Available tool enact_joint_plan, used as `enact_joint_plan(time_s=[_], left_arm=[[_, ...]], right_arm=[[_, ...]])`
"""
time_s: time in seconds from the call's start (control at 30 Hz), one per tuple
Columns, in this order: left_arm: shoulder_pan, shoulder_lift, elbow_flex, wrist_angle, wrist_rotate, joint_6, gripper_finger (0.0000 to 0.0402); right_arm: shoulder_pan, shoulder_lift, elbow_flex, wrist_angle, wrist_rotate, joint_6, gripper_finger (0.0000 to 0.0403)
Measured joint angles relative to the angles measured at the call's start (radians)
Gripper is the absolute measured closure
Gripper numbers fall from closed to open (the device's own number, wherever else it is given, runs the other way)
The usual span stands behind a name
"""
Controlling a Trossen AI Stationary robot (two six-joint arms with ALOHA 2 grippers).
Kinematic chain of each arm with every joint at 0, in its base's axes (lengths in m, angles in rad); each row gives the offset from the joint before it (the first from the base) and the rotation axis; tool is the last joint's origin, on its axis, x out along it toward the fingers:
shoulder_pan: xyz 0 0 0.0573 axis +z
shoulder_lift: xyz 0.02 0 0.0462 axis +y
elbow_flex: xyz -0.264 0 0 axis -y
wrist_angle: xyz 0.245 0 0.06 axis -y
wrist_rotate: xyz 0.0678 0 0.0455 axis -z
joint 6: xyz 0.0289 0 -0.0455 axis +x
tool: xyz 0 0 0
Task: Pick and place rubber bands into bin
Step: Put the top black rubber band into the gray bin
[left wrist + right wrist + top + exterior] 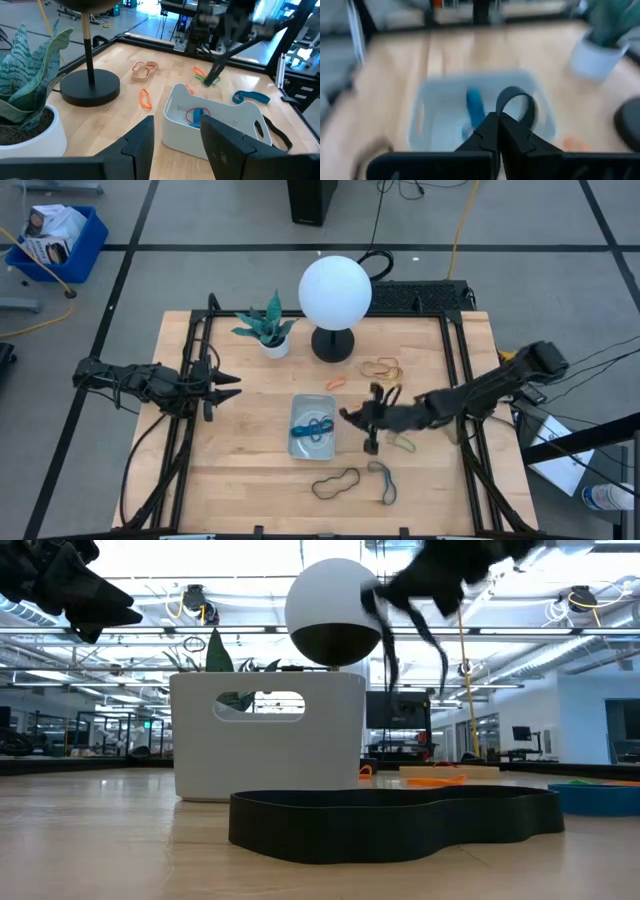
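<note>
The bin (312,442) is a small white tray at the table's middle, with a blue and a red rubber band lying in it. My right gripper (347,417) is above the table just right of the bin, shut on a black rubber band (518,101). In the low view the band (412,632) hangs below the gripper (450,575). My left gripper (232,386) is open and empty at the table's left; its fingers (175,145) point at the bin (215,125). More rubber bands lie loose on the table. My right gripper pinches the black rubber band between its two shut fingertips (496,131). A loop of the band (532,107) stands out beyond the fingertips. In the low view the band hangs slack below the gripper, clear of the table.
A white globe lamp (335,292) on a black base and a potted plant (270,328) stand behind the bin. Loose bands lie on the table: tan (381,367), orange (335,383), green (402,446), black (335,483) and blue (384,480). A blue crate (60,242) is on the floor.
</note>
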Motion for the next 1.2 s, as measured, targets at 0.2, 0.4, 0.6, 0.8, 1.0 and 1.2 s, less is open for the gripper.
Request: enact_joint_plan(time_s=[0.2,0.4,0.6,0.8,1.0,1.2], left_arm=[[0.000,0.000,0.000,0.001,0.000,0.002,0.0236],[0.000,0.000,0.000,0.001,0.000,0.002,0.0236],[0.000,0.000,0.000,0.001,0.000,0.002,0.0236],[0.000,0.000,0.000,0.001,0.000,0.002,0.0236],[0.000,0.000,0.000,0.001,0.000,0.002,0.0236],[0.000,0.000,0.000,0.001,0.000,0.002,0.0236]], right_arm=[[-0.068,-0.144,0.001,0.126,0.000,-0.049,0.0402],[-0.109,-0.192,0.001,0.272,-0.005,-0.163,0.0402],[-0.130,-0.174,0.069,0.174,-0.009,-0.214,0.0402],[-0.135,-0.090,0.237,-0.032,-0.011,-0.237,0.0403],[-0.136,0.050,0.377,-0.090,-0.101,-0.262,0.0403],[-0.137,0.179,0.412,-0.069,-0.143,-0.262,0.0403]])
